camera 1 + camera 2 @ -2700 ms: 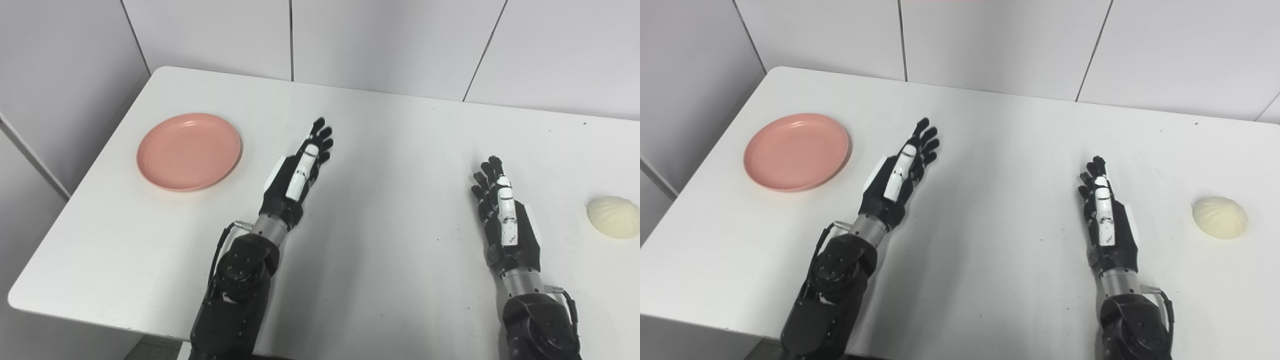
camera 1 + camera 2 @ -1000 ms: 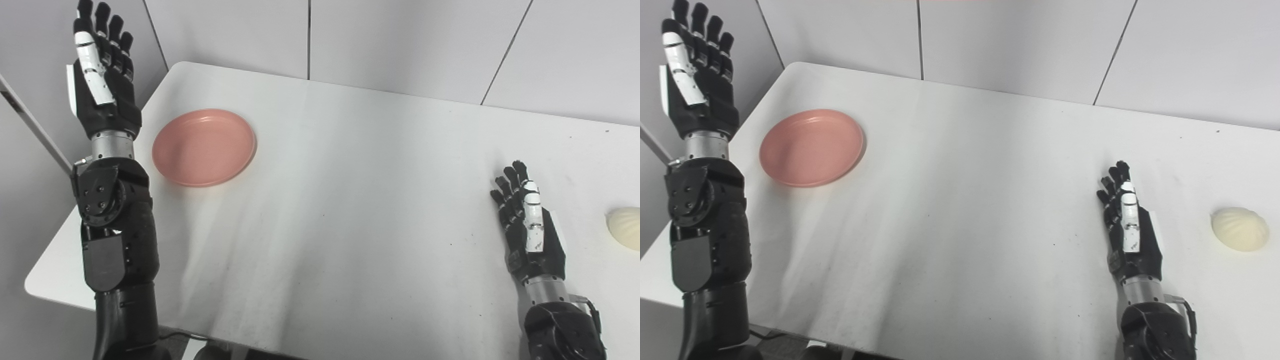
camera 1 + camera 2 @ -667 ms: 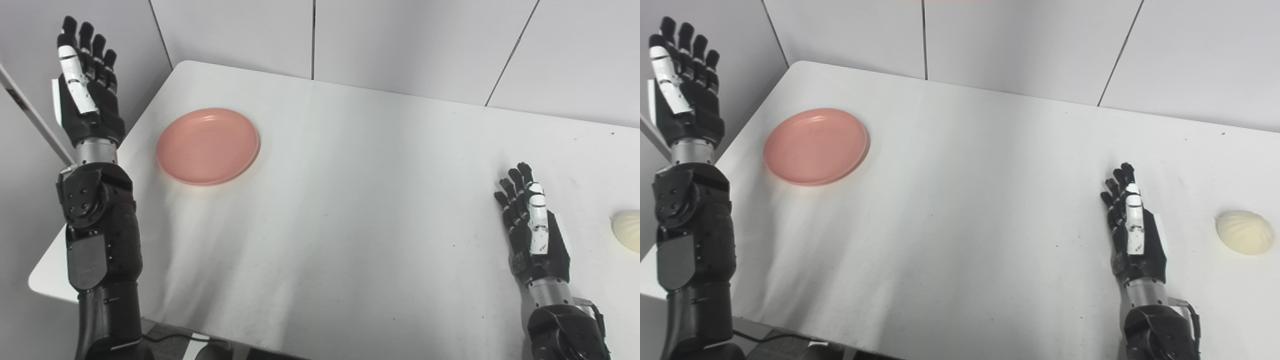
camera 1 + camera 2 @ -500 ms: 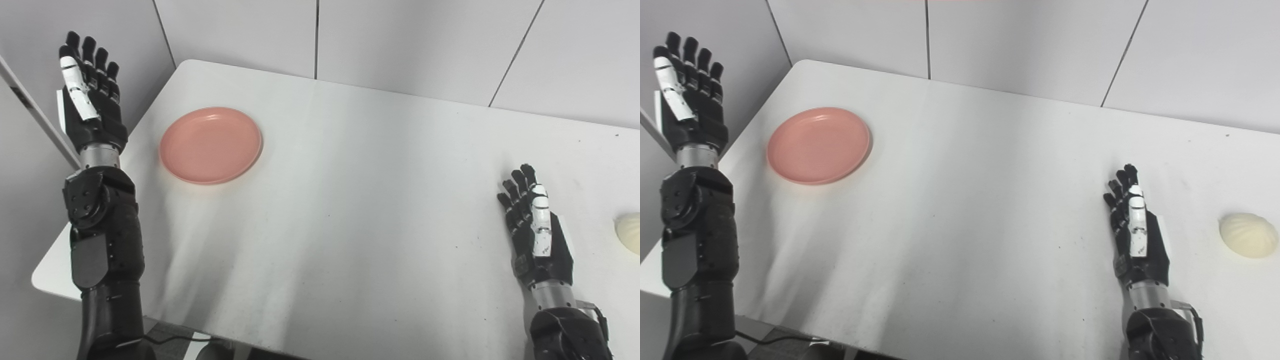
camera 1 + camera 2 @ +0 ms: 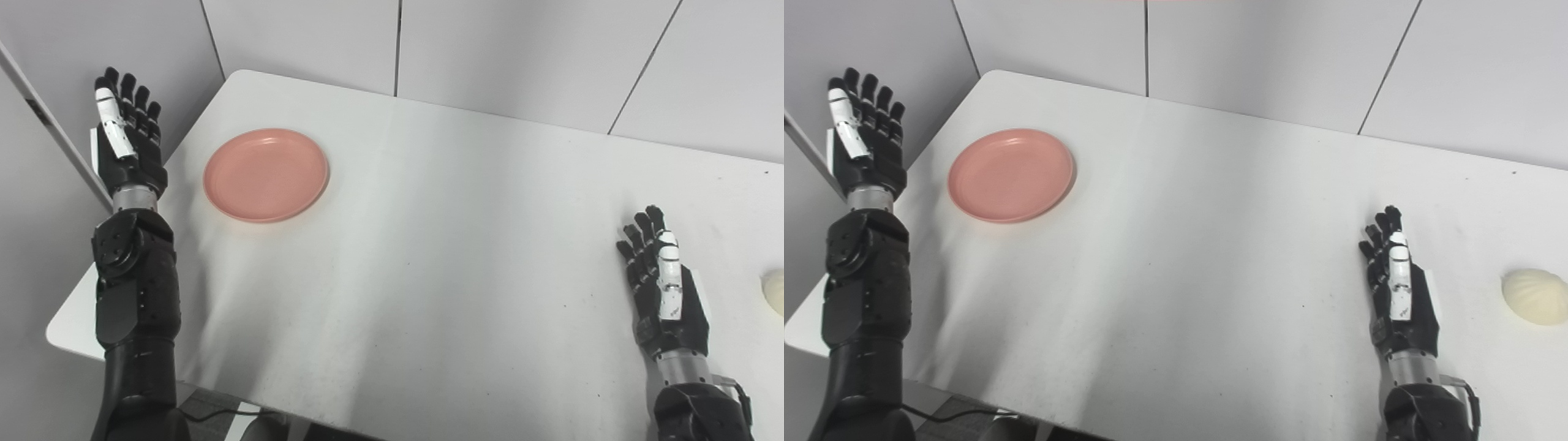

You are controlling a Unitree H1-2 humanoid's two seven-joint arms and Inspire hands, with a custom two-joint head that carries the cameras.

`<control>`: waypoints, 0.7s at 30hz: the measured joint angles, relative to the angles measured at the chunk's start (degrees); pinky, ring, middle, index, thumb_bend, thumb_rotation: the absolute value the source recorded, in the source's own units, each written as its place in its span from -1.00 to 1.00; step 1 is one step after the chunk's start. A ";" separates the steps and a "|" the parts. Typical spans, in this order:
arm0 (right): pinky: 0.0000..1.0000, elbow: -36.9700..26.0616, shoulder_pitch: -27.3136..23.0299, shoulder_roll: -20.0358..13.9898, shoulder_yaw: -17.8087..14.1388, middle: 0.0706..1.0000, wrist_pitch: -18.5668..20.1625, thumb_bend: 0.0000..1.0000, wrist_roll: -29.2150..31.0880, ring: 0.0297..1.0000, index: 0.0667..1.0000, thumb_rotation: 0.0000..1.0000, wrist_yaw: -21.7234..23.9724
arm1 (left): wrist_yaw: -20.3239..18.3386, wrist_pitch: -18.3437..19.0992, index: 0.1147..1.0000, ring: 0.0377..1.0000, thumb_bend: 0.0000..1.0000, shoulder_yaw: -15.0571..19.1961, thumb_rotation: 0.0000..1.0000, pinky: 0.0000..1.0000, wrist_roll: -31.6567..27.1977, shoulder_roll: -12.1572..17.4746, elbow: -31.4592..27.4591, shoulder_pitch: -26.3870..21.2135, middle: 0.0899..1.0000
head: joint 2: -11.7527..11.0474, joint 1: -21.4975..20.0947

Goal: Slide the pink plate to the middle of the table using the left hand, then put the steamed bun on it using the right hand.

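Pink plate (image 5: 266, 174) is sitting untouched near the table's (image 5: 429, 257) left end, left hand (image 5: 127, 147) spreading empty beside it, right hand (image 5: 1399, 293) likewise splaying empty near the steamed bun (image 5: 1535, 296).

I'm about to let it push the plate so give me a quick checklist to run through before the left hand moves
1. Left hand open, holding nothing: ok.
2. Left hand touching the pink plate: not ok, it is raised beside the table's left edge, apart from the plate.
3. Plate empty and flat on the table: ok.
4. Path from plate to table middle free of objects: ok.
5. Right hand open, off the path, on the right side: ok.
6. Steamed bun resting near the right edge, untouched: ok.
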 measured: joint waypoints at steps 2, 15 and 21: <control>1.00 -0.01 0.03 0.01 0.01 1.00 0.00 -0.77 0.00 1.00 1.00 1.00 -0.02 | -0.01 -0.06 1.00 1.00 -0.05 -0.03 1.00 1.00 -0.10 0.15 0.60 -0.12 1.00 | 0.00 0.00; 1.00 -0.24 0.19 -0.03 0.08 1.00 0.00 -0.77 -0.32 1.00 1.00 1.00 -0.08 | 0.02 -0.73 1.00 1.00 -0.15 0.03 1.00 1.00 -1.12 0.29 8.23 -0.58 1.00 | 0.00 0.09; 1.00 -0.25 0.21 -0.02 0.07 1.00 0.00 -0.77 -0.30 1.00 1.00 1.00 -0.09 | -0.01 -1.51 1.00 1.00 -0.15 -0.08 1.00 1.00 -1.05 0.42 11.56 -0.85 1.00 | -0.09 0.00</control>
